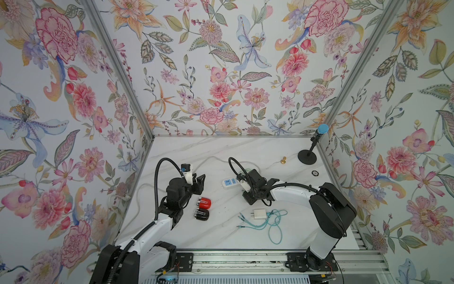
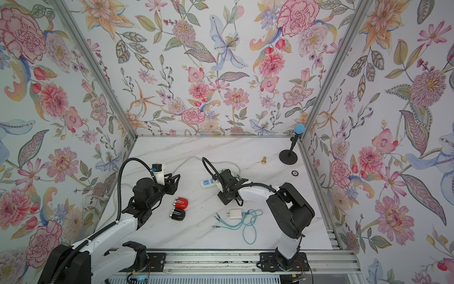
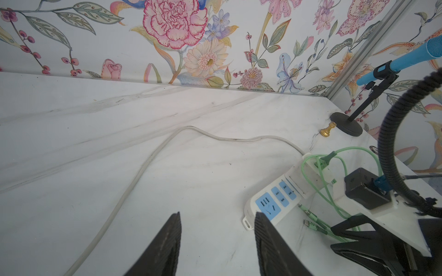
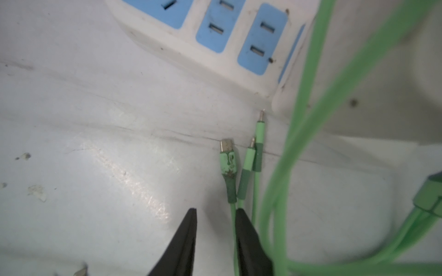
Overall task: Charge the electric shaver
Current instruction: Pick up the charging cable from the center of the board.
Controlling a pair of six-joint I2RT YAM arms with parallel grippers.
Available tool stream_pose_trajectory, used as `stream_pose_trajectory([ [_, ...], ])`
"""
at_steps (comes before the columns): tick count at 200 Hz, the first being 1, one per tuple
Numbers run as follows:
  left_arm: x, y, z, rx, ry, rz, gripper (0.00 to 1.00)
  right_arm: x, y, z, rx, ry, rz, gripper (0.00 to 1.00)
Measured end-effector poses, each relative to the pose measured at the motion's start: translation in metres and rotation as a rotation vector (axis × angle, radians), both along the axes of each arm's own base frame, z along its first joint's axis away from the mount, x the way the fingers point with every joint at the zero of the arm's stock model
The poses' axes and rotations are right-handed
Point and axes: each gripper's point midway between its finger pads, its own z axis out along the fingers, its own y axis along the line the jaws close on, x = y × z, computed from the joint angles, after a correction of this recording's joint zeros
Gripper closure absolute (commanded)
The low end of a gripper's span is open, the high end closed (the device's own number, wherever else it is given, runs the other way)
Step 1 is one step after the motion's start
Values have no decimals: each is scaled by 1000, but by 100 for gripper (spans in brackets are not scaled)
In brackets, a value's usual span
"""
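Marble table | right hand low over green cable — jaws parted

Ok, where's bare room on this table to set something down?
Bare: the far table between back wall and white cord; also the near edge in front of the black shaver. Crowded: around power strip and teal cable.

The right arm hides part (the far end) of the power strip.
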Motion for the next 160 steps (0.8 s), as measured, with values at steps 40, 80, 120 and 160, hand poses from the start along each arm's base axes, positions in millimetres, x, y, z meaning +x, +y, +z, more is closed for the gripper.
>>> stream_pose_trajectory([
  [40, 0, 0, 0, 0, 0, 0, 48, 0, -2, -6, -12, 11, 0, 73],
  [80, 0, 0, -1, 1, 4, 0, 48, 6, -7, -11, -13, 16, -20, 76],
  [120, 0, 0, -1, 1, 3, 0, 48, 12, -10, -12, -7, 12, -36, 78],
  [160, -1, 0, 4, -3, -11, 0, 48, 10, -7, -13, 13, 24, -26, 93],
])
